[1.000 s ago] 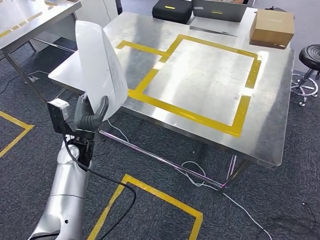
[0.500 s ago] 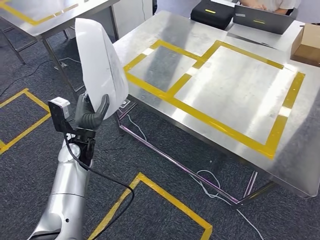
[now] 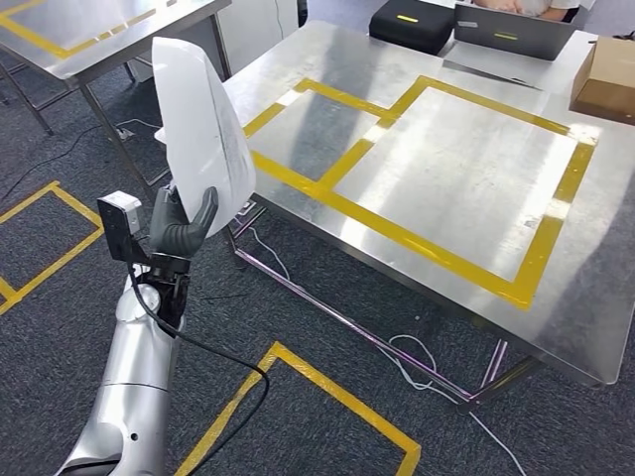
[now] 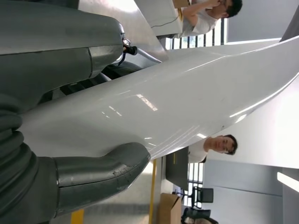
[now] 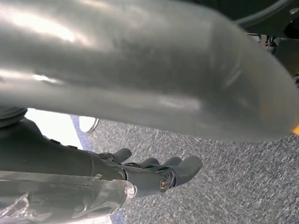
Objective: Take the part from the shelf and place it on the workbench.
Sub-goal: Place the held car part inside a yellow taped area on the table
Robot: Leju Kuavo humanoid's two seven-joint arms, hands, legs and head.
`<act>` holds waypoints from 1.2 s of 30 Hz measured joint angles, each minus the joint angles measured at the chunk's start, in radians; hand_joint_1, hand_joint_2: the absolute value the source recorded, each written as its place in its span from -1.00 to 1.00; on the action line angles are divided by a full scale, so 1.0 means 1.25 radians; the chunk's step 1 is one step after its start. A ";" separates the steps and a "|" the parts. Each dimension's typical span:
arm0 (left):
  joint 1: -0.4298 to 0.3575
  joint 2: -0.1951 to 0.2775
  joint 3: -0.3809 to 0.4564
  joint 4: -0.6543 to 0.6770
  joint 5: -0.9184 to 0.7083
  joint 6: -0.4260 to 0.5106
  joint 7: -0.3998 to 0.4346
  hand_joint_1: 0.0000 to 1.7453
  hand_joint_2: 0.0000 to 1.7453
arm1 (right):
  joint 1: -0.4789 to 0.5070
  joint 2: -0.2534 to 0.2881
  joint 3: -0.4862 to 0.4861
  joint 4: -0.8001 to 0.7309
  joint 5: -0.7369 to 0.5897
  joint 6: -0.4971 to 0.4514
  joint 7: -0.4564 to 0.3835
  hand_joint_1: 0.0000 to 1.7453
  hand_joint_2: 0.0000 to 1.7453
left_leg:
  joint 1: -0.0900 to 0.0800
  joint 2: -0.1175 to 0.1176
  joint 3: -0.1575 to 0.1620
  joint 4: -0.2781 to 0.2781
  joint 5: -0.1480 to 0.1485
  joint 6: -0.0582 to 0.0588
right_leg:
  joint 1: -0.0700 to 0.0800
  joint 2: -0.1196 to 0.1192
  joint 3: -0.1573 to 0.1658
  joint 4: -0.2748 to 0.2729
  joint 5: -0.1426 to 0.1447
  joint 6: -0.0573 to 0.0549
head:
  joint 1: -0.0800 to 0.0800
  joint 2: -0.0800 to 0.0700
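My left hand (image 3: 179, 226) grips the lower end of a white curved part (image 3: 198, 134) and holds it upright, in front of the near left corner of the steel workbench (image 3: 449, 169). The bench top carries yellow tape rectangles. In the left wrist view the glossy white part (image 4: 176, 98) runs across the picture, with the thumb (image 4: 98, 172) pressed on one face and the darker fingers on the other. My right hand (image 5: 155, 175) hangs over grey carpet, fingers stretched out, with nothing in it.
A black case (image 3: 410, 22), a laptop (image 3: 509, 30) and a cardboard box (image 3: 606, 74) sit along the bench's far edge. Another steel table (image 3: 89, 25) stands at the back left. Cables (image 3: 404, 352) and yellow floor tape (image 3: 300, 367) lie under and before the bench.
The whole picture has shifted: the camera turned and the workbench now lies nearer and further right. My left hand keeps the white part in the same grip.
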State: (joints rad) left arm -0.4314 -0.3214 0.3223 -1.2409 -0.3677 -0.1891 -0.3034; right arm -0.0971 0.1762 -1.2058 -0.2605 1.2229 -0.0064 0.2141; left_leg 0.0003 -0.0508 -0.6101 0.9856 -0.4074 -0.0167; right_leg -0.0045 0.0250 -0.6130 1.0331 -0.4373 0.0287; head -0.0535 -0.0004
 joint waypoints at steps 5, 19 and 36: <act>-0.001 -0.001 -0.001 -0.001 -0.001 0.000 0.000 1.00 1.00 | -0.001 0.001 0.000 0.000 -0.002 0.001 -0.001 -1.00 -1.00 | -0.001 0.001 0.007 -0.013 0.002 0.015 | -0.004 0.000 0.006 -0.014 0.005 0.010 | 0.000 0.000; -0.003 -0.002 0.000 -0.002 0.000 -0.001 0.000 1.00 1.00 | 0.000 0.005 0.000 0.002 -0.004 0.011 -0.004 -1.00 -1.00 | 0.022 0.005 0.033 -0.006 -0.031 -0.022 | -0.021 0.002 0.002 0.004 -0.008 0.023 | 0.011 0.000; -0.004 0.001 -0.001 -0.002 0.003 0.000 -0.001 1.00 1.00 | 0.005 0.005 -0.001 0.002 -0.005 0.013 -0.011 -1.00 -1.00 | 0.009 0.037 -0.041 0.010 0.016 0.002 | -0.019 -0.014 0.132 -0.027 -0.096 0.032 | 0.005 0.000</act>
State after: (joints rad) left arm -0.4361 -0.3196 0.3215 -1.2429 -0.3643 -0.1892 -0.3052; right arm -0.0912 0.1831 -1.2066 -0.2586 1.2173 0.0093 0.2001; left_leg 0.0120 -0.0040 -0.6610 0.9986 -0.3871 -0.0136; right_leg -0.0280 0.0073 -0.4477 0.9998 -0.5570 0.0690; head -0.0471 -0.0004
